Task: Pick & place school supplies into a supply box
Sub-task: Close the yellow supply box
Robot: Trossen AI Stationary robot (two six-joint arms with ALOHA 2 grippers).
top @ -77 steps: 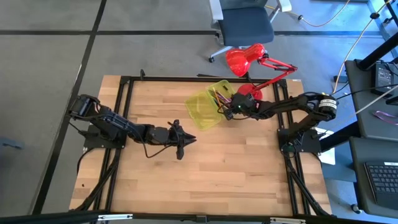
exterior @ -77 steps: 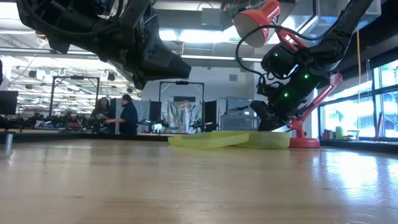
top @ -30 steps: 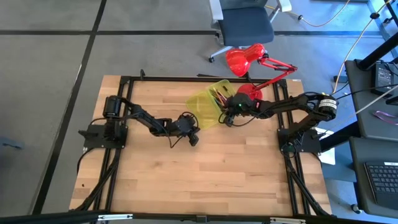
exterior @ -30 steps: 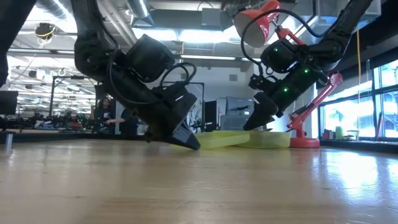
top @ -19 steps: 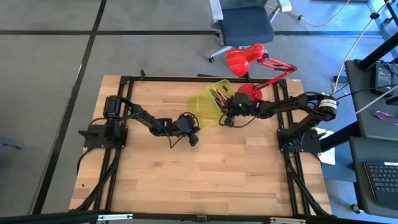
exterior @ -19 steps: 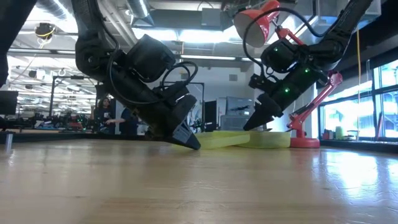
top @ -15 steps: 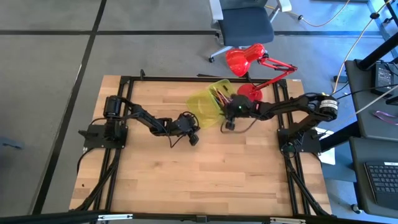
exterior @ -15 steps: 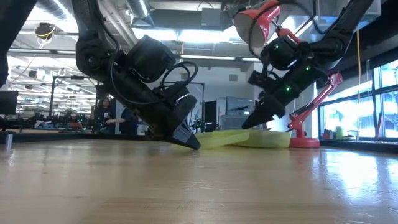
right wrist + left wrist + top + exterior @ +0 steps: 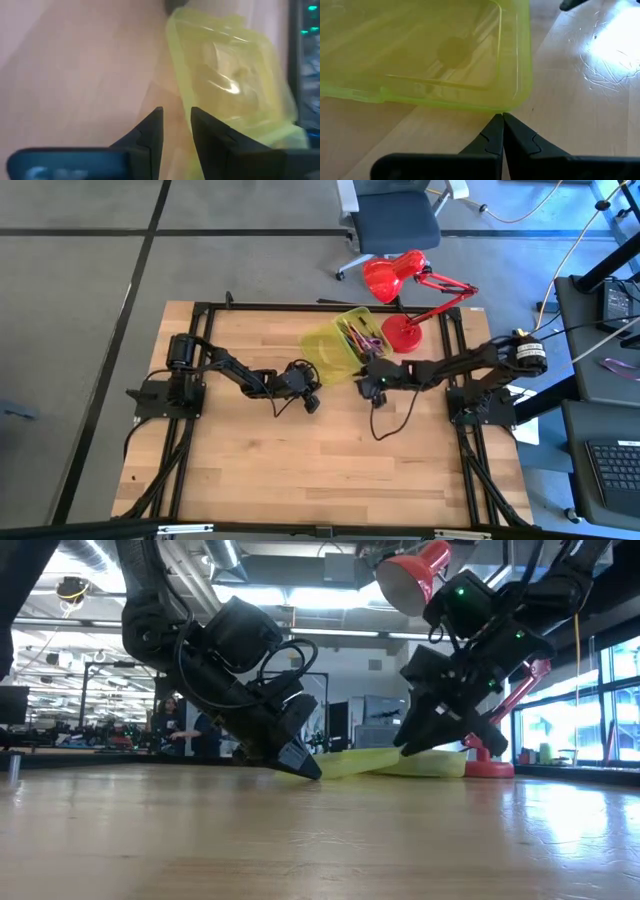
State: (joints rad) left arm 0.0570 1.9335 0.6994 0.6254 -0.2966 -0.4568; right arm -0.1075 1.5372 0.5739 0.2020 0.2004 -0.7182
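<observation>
Box [image 9: 340, 350] corner sits just beyond the clenched left tool [image 9: 500, 120]; right tool [image 9: 176, 125], slightly parted, empty, flanks its opposite side.

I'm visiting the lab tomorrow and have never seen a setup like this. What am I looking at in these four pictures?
Two dark robot arms are bolted to a wooden table. One camera looks straight down, one sits at tabletop height, and one rides on each arm's wrist. On the table lies an open yellow-green supply box; the half nearer the red desk lamp holds pens and pencils, the other half is empty. The left gripper rests low, fingers shut, its tips at that empty half's corner, as its wrist camera shows. The right gripper sits beside the box, fingers slightly apart. Neither holds anything.
</observation>
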